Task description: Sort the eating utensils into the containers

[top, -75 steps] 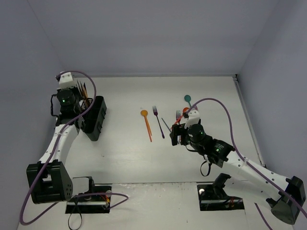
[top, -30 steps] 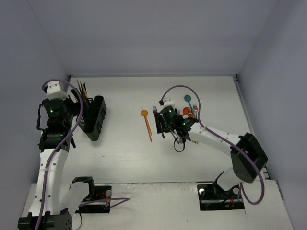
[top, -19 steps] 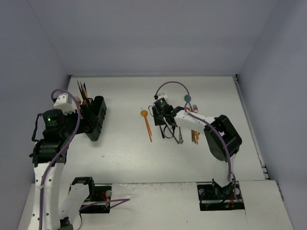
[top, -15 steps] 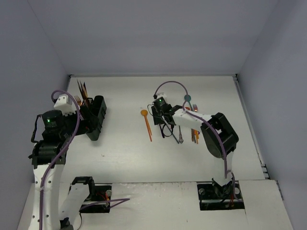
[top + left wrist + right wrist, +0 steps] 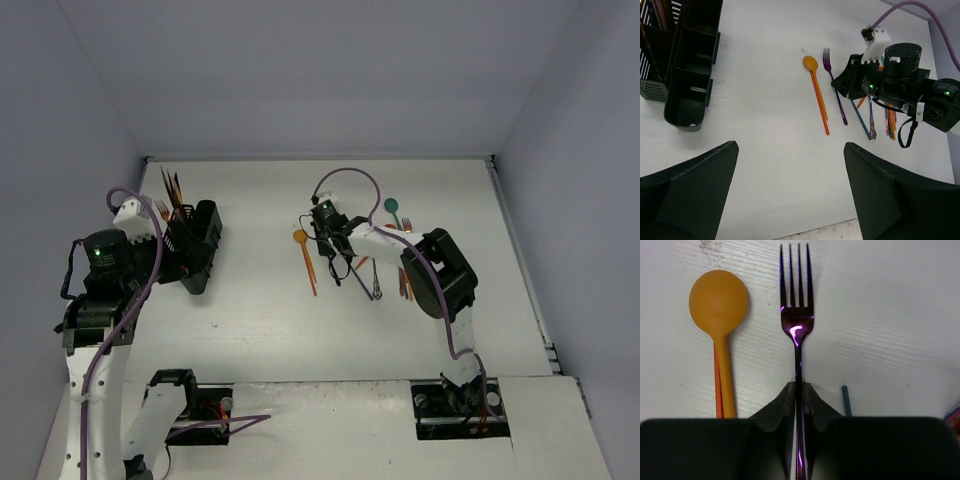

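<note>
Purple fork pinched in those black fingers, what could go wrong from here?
1. The fingers pinch the purple fork on its thin, shiny handle, so it might slip or swing when lifted.
2. The orange spoon lies close beside it and could get nudged.
3. The black caddy stands far across the table, a long carry on which to drop it.

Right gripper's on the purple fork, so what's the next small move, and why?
Probably a short lift straight up. The right gripper is closed on the handle of the purple fork, which lies flat on the table with the orange spoon close beside it. Rising vertically should free the fork without nudging the spoon, before carrying it toward the black caddy.
</note>
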Robot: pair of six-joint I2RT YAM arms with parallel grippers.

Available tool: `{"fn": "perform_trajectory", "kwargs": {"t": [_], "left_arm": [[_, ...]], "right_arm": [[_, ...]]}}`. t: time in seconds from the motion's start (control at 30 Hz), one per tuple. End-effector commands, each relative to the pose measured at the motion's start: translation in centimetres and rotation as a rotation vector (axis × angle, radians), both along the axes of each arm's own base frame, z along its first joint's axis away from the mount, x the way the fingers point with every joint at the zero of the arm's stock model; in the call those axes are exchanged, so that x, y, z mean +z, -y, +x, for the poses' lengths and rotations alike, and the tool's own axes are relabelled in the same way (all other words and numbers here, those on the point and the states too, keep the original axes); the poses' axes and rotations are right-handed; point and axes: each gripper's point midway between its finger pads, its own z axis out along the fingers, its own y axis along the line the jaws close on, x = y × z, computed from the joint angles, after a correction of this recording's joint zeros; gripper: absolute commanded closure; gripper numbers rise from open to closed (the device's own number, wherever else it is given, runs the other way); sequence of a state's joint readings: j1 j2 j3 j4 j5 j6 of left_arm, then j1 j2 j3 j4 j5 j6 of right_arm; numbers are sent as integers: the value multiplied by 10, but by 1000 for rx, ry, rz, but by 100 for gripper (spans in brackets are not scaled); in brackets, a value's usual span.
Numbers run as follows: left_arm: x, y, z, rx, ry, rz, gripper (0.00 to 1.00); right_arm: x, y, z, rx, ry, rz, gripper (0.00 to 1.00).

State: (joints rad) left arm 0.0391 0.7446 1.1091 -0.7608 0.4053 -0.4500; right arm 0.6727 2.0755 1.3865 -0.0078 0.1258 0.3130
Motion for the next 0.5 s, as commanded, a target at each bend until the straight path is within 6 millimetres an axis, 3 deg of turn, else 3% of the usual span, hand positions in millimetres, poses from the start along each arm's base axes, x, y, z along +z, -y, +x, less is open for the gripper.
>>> {"fn": "perform_trajectory", "kwargs": {"t": [0.0, 0.1, 0.27, 0.37, 0.47], "left_arm": [[23, 9, 6, -27, 48, -53, 16], [26, 14, 7, -38, 44, -84, 16], [35, 26, 11, -77, 56, -159, 16], [47, 34, 16, -99, 103, -194, 16], [55, 45, 17, -139, 139, -198, 16]], "right_arm": [[0, -2, 4, 17, -10, -4, 99], [16, -9, 5, 52, 11, 24, 100], [70, -25, -4, 129, 103, 74, 100], [126, -44, -27, 231, 205, 117, 100], [157, -67, -63, 345, 260, 154, 100]]}}
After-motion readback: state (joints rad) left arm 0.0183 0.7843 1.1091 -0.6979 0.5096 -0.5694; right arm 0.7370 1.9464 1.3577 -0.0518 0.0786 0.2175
